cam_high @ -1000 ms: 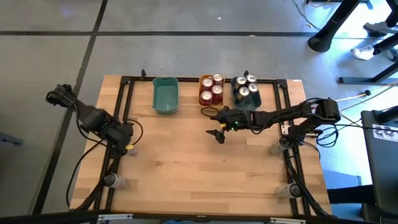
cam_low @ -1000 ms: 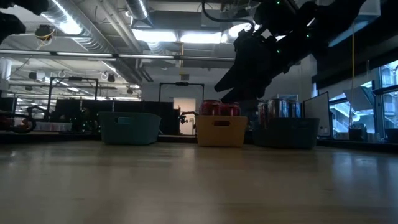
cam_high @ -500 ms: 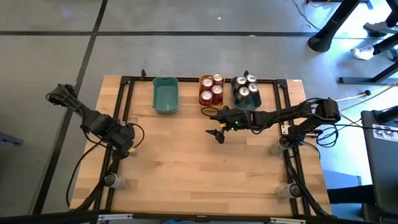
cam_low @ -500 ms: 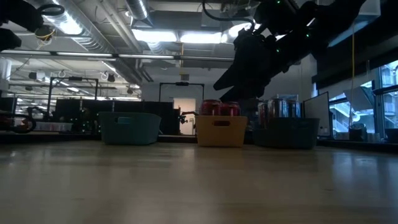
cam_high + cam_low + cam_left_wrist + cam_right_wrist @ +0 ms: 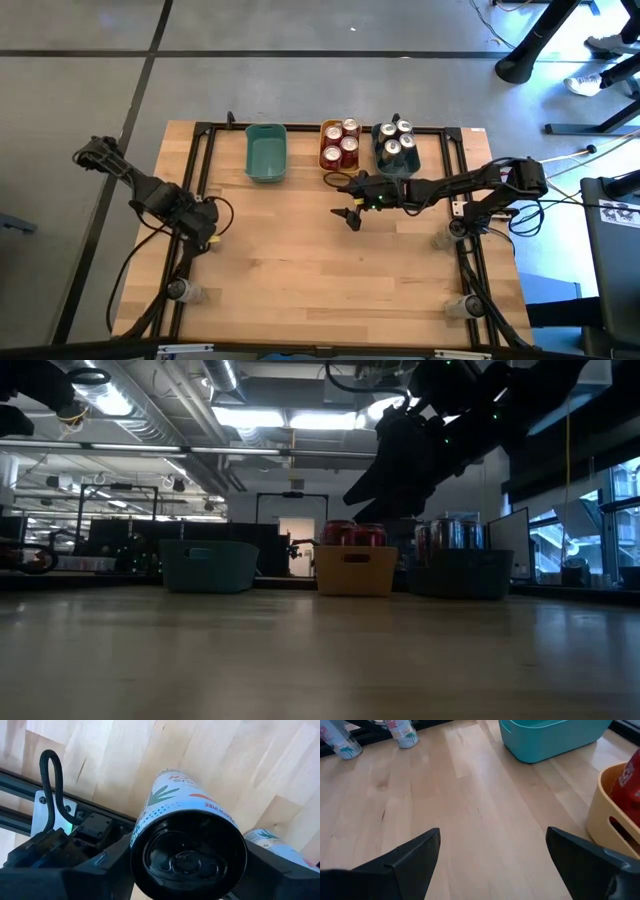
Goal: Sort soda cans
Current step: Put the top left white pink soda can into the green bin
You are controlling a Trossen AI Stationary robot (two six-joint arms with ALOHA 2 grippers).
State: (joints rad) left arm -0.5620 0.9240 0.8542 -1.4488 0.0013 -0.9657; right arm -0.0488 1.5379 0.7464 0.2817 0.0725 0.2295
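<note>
**White can between my left fingers, right fingers spread**

My left gripper (image 5: 205, 232) is at the left edge of the counter (image 5: 300, 270), its fingers (image 5: 90, 870) around a white can (image 5: 187, 840). My right gripper (image 5: 350, 213) hangs over the counter before the yellow bin (image 5: 340, 162), fingers (image 5: 405, 860) released and empty. Red cans (image 5: 341, 144) fill that bin, silver cans (image 5: 396, 140) the grey bin (image 5: 397, 166).

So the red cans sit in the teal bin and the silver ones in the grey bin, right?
Not quite. In the high view the red cans sit in the yellow bin; the teal bin holds none. The silver cans are in the grey bin.
</note>
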